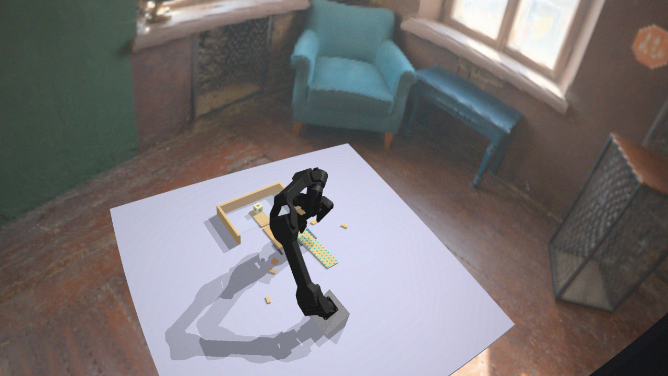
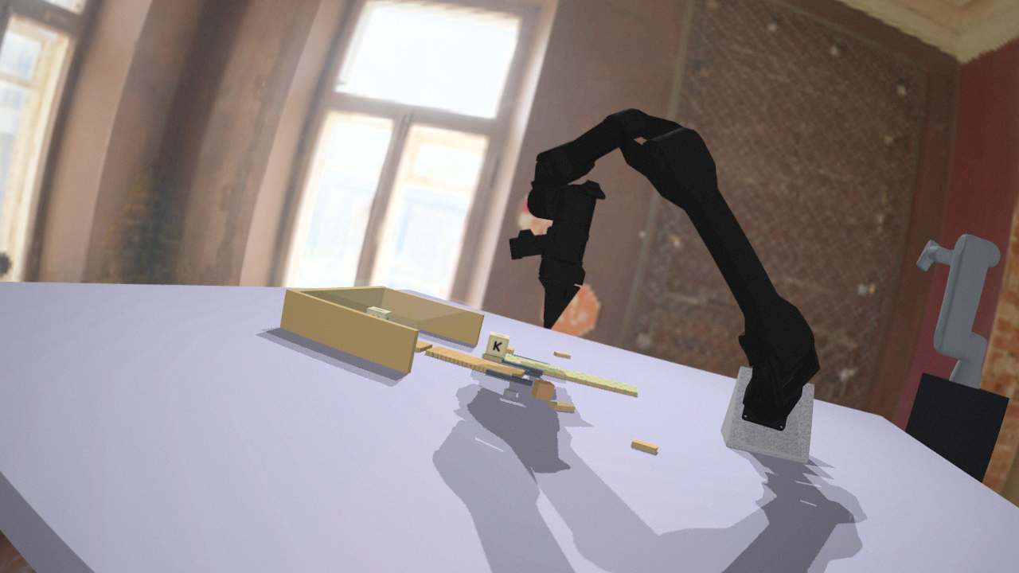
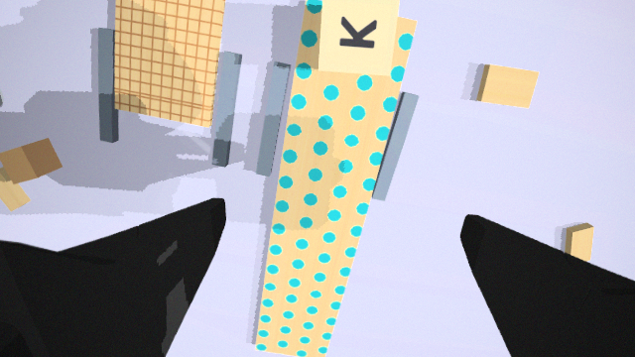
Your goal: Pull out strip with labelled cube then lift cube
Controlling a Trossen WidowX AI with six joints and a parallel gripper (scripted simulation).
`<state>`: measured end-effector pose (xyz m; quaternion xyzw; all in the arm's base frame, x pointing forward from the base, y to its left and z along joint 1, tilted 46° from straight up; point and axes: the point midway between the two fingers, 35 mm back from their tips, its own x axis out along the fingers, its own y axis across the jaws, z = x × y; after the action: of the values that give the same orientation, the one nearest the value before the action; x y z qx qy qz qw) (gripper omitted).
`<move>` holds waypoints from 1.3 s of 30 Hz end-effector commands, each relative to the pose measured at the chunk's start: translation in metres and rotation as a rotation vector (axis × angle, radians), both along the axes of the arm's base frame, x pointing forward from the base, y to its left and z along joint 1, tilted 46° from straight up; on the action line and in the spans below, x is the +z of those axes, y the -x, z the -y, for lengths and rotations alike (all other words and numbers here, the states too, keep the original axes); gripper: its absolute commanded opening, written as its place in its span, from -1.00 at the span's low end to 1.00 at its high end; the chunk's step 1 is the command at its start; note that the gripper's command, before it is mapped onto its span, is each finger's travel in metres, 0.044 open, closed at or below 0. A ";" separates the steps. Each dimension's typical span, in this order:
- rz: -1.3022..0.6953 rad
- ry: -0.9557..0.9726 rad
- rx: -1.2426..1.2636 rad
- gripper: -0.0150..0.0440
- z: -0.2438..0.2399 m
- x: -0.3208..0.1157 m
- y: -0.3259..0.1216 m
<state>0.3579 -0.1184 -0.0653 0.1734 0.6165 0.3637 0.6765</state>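
The dotted strip (image 1: 320,250) (image 2: 605,384) (image 3: 317,198) lies flat, its near part beyond its guide rails. A cube marked K (image 2: 497,345) (image 3: 358,40) stands on its far part; the arm blocks a clear view of it in the top view. The gridded strip (image 1: 273,237) (image 2: 462,358) (image 3: 169,59) lies to the left, with a gap before a separate far piece (image 1: 260,218) (image 2: 423,347). A second cube (image 1: 258,207) (image 2: 378,312) stands on that piece. My gripper (image 1: 310,225) (image 2: 548,326) (image 3: 344,218) is open and empty above the dotted strip, on the near side of the K cube.
Wooden walls (image 1: 228,224) (image 2: 349,334) stand around the far area. Low grey rails (image 3: 225,109) flank both strips. An orange-brown block (image 1: 274,261) (image 2: 543,389) (image 3: 44,158) lies left of the strips. Small tan blocks (image 1: 267,300) (image 2: 644,446) (image 3: 508,85) lie scattered on both sides.
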 end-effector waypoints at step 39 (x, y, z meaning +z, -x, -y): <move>-0.003 -0.010 -0.002 0.36 -0.043 -0.018 -0.063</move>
<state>0.4206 -0.0816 -0.0807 0.1754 0.6156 0.3651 0.6760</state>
